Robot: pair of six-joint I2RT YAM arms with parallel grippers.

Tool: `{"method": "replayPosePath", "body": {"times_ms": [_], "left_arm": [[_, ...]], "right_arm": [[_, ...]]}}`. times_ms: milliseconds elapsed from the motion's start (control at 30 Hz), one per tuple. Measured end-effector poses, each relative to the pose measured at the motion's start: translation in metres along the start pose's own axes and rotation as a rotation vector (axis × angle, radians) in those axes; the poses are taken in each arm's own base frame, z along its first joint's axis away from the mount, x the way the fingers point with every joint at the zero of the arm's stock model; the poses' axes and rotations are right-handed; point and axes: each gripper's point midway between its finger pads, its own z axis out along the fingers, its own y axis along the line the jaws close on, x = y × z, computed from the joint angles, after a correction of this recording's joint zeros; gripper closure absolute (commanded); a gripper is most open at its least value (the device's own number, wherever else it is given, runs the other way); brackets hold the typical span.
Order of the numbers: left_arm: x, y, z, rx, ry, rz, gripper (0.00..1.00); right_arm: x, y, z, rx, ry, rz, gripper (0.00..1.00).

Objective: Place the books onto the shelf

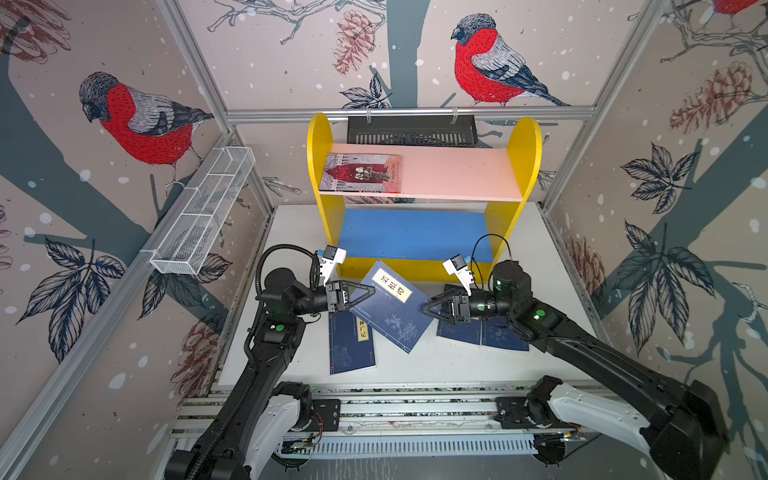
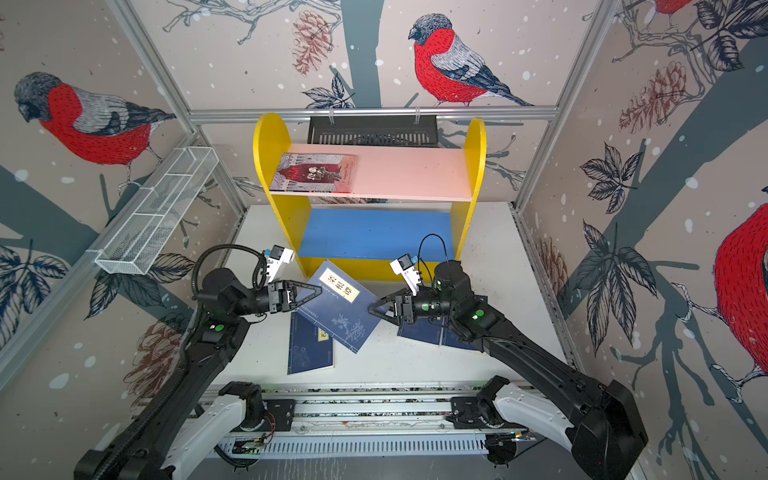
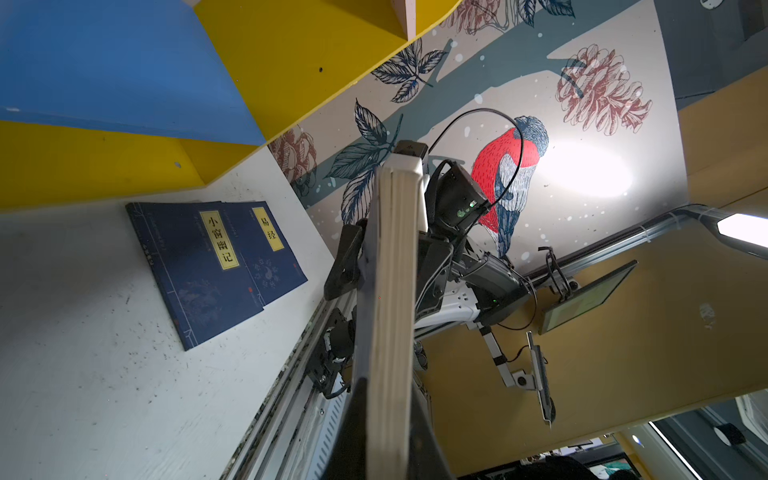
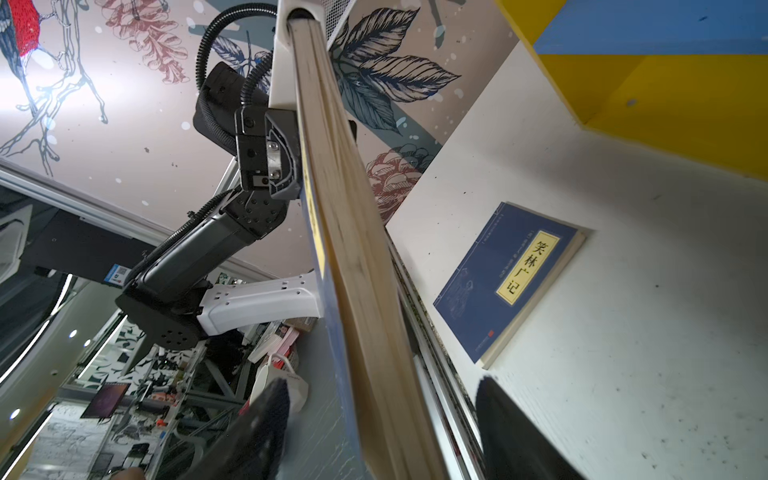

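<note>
A dark navy book (image 1: 390,307) (image 2: 340,307) with a yellow title label hangs tilted in the air in front of the shelf (image 1: 320,145). My left gripper (image 1: 370,289) (image 3: 388,390) is shut on its left edge. The right gripper (image 1: 426,307) (image 4: 382,390) stands open astride the opposite edge, with gaps on both sides. A grey-and-red illustrated book (image 1: 361,172) lies flat on the pink upper board. One navy book (image 1: 351,345) (image 4: 507,278) lies on the table under the held one. Two more (image 1: 490,334) (image 3: 208,266) lie side by side beneath the right arm.
The blue lower board (image 1: 411,232) holds nothing. A black slotted tray (image 1: 411,131) hangs on the back rail behind the shelf. A white wire basket (image 1: 208,208) hangs on the left wall. The arms' metal rail (image 1: 374,407) runs along the table's front edge.
</note>
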Motion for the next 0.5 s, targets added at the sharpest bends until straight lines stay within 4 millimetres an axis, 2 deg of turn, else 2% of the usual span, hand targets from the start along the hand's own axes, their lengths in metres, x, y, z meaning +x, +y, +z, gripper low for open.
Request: {"method": "replayPosePath", "body": {"times_ms": [233, 500], "left_arm": [[-0.023, 0.024, -0.006, -0.074, -0.077, -0.071, 1.0], [-0.032, 0.037, -0.015, -0.052, -0.147, -0.218, 1.0]], "right_arm": [[0.009, -0.006, 0.001, -0.035, -0.116, 0.071, 0.12], [0.01, 0.0, 0.031, -0.055, -0.156, 0.099, 0.11]]}}
